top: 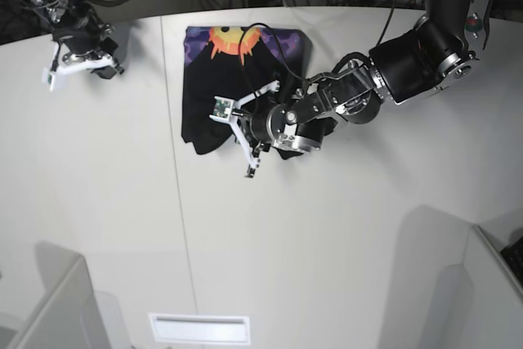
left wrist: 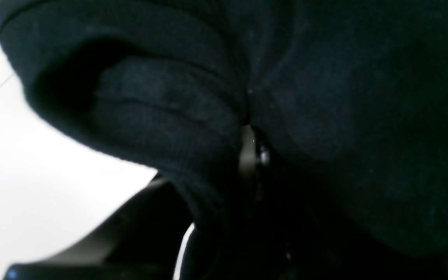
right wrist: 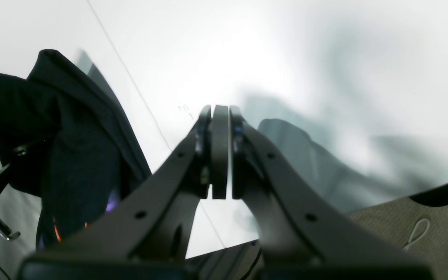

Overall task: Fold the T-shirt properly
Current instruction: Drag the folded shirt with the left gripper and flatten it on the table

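Black knit T-shirt (top: pixel 245 79), sun print uppermost, lies bunched on the smooth white counter (top: pixel 343 226); left gripper (top: pixel 231 112) fingers pinch its ribbed fold, right gripper (right wrist: pixel 220 155) fingers pressed together, empty.

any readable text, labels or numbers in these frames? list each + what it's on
None readable in any view.
T-shirt: the print is a picture, an orange sun face on purple, with no lettering visible.
Table: a few tiny dark marks in the right wrist view, too small and blurred to read.
Left gripper and right gripper: no labels or markings visible.
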